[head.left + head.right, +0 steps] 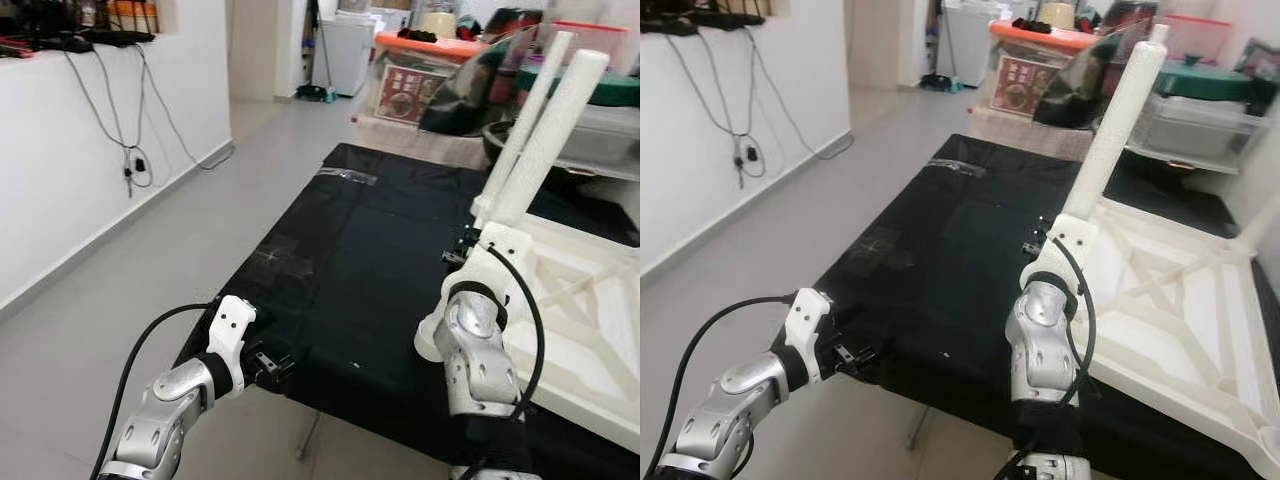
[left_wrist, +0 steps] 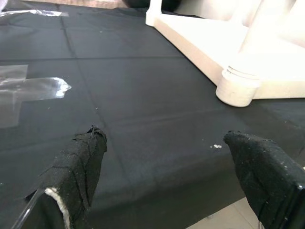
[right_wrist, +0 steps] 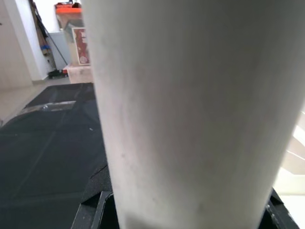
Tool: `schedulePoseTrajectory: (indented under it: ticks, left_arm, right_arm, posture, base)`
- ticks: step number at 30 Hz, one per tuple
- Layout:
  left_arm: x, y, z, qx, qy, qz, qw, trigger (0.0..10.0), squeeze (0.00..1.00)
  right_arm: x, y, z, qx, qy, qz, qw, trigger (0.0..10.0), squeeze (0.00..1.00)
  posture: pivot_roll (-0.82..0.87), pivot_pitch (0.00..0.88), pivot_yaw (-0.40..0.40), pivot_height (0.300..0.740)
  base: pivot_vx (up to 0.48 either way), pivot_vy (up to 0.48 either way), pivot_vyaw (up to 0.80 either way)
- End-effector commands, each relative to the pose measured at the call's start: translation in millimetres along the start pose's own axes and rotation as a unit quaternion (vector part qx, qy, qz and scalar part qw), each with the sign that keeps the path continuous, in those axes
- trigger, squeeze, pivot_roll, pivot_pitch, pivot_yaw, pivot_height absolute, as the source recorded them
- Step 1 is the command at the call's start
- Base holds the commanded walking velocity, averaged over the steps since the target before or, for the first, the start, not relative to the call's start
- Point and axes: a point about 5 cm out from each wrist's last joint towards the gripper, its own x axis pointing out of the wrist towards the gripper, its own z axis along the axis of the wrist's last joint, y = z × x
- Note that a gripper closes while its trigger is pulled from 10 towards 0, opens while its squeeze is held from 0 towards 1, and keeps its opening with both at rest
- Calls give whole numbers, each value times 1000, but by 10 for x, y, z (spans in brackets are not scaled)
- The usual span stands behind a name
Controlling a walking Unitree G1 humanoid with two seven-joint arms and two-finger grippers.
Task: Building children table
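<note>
The white plastic children's table (image 1: pixel 1180 320) lies upside down on the right part of a black cloth-covered work surface (image 1: pixel 370 250), its underside showing raised ribs that cross in diagonal braces inside a rectangular frame. Two round white legs stand up from the left side of the frame, the one at the near left corner tilted slightly away, its surface matte and slightly textured; a short round socket (image 2: pixel 237 86) at another corner sits bare on the cloth. The right gripper (image 1: pixel 470 245) is at the base of that upright leg, and the right wrist view has the leg right up against the camera between the black fingers, so the fingers look closed around it. The left gripper (image 2: pixel 171 176) hovers low at the near edge of the cloth, well apart from the table, its two black padded fingers (image 2: pixel 78 162) spread wide with nothing between them. Clear tape patches (image 1: pixel 280 262) lie on the cloth, and storage boxes (image 1: pixel 430 45) stand beyond the work surface.
</note>
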Motion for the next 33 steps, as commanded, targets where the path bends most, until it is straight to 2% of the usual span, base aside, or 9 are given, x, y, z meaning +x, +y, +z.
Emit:
schedulePoseTrajectory:
  ticks: [1, 3, 4, 9, 10, 20, 22, 24, 33]
  left_arm:
    - [17, 7, -8, 8, 6, -6, 1000, 10000, 0]
    - [20, 12, -6, 8, 6, -6, 1000, 10000, 0]
    - [26, 11, 1, 8, 5, -6, 1000, 10000, 0]
    - [61, -13, 15, 7, 1, -8, 1000, 10000, 0]
    - [58, -14, 17, 7, 1, -8, 1000, 10000, 0]
    - [13, 14, -7, 9, 4, -1, 1000, 10000, 0]
    - [17, 6, -1, 8, 3, -1, 1000, 10000, 0]
    - [20, 2, 3, 8, 2, 0, 1000, 10000, 0]
    - [-51, 55, 3, 11, 5, 9, 1000, 10000, 0]
  right_arm:
    - [29, -90, -220, -9, 58, -22, 998, 10000, 0]
    - [46, 43, -110, 18, 31, 24, 999, 10000, 271]
    - [53, 148, -10, 43, 8, 63, 997, 10000, 1000]
    - [81, 418, 295, 105, -22, 203, 973, 10000, 1000]
    - [30, 524, 398, 109, -41, 287, 951, 10000, 0]
    - [-361, 912, 485, 109, -62, 582, 803, 9569, 0]
    - [-499, 1020, 390, 95, -58, 626, 771, 0, 0]
    - [-543, 1065, 366, 98, -60, 633, 766, 0, 0]
    - [-56, 952, 104, 36, 19, 358, 933, 0, 0]
  posture:
    - [19, 0, -74, 740]
    - [22, 0, -73, 740]
    - [22, 0, -73, 740]
    - [27, 0, -74, 740]
    - [32, 0, -75, 740]
    - [44, 0, -93, 740]
    - [51, 0, -95, 740]
    - [60, 0, -98, 740]
    - [66, 0, -106, 740]
  base:
    - [0, 0, 0]
    - [0, 0, 0]
    - [0, 0, 0]
    - [0, 0, 0]
    - [0, 0, 0]
    - [0, 0, 0]
    - [0, 0, 0]
    - [0, 0, 0]
    - [0, 0, 0]
